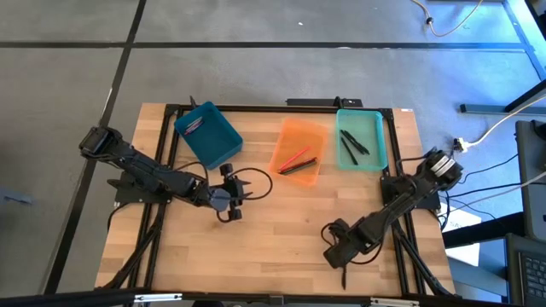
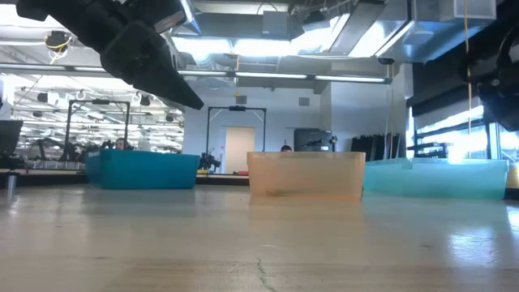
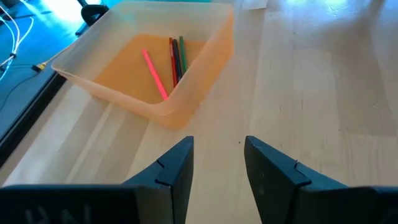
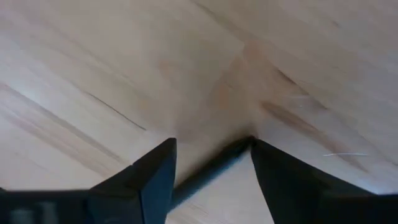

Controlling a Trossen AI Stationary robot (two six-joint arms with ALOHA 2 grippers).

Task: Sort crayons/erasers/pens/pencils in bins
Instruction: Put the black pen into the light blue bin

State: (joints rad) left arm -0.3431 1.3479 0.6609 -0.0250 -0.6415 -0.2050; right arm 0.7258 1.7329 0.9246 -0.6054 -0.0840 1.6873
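Pens are represented here by a dark stick (image 4: 208, 177) lying flat on the surface (image 4: 124, 74) between the widely spread fingers of the right hand (image 4: 211, 171); being thin, light and rigid, it is best pinched at mid-length, lest it roll.

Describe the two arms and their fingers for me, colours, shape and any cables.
Both arms are dark, nearly black, built of jointed tube-like segments. The left gripper has a black cable looping beside it above the table. The right gripper ends the other dark arm, with cables trailing near its base. In the wrist views the fingers are flat, angular, matte-black wedges tapering to the tips.
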